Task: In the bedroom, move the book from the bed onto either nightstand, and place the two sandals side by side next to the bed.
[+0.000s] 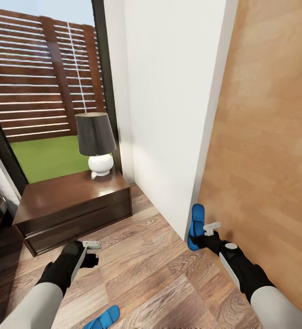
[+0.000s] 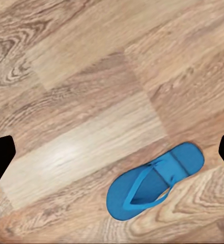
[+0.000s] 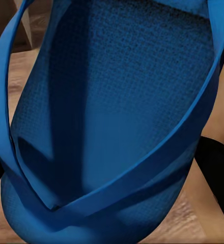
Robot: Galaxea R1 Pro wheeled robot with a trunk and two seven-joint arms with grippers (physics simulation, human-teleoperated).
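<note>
My right gripper [image 1: 200, 236] is shut on a bright blue sandal [image 1: 197, 219], held upright at the foot of the white wall's corner, beside a wide pale wooden panel [image 1: 265, 137]. Up close, this sandal [image 3: 112, 117] spans the right wrist view between my dark fingers. The other sandal [image 1: 104, 318] lies flat on the plank floor near my left arm. My left gripper [image 1: 90, 255] hangs open above the floor, with that sandal [image 2: 155, 180] below it and a little to one side. The dark nightstand [image 1: 73, 201] stands ahead on the left. The book is out of view.
A black-shaded lamp [image 1: 96, 141] with a round white base stands on the nightstand's far right corner. Behind it a tall dark-framed window [image 1: 41, 82] shows lawn and a slatted fence. A white wall [image 1: 169, 114] rises in the middle. Wood floor [image 1: 146, 265] stretches between my arms.
</note>
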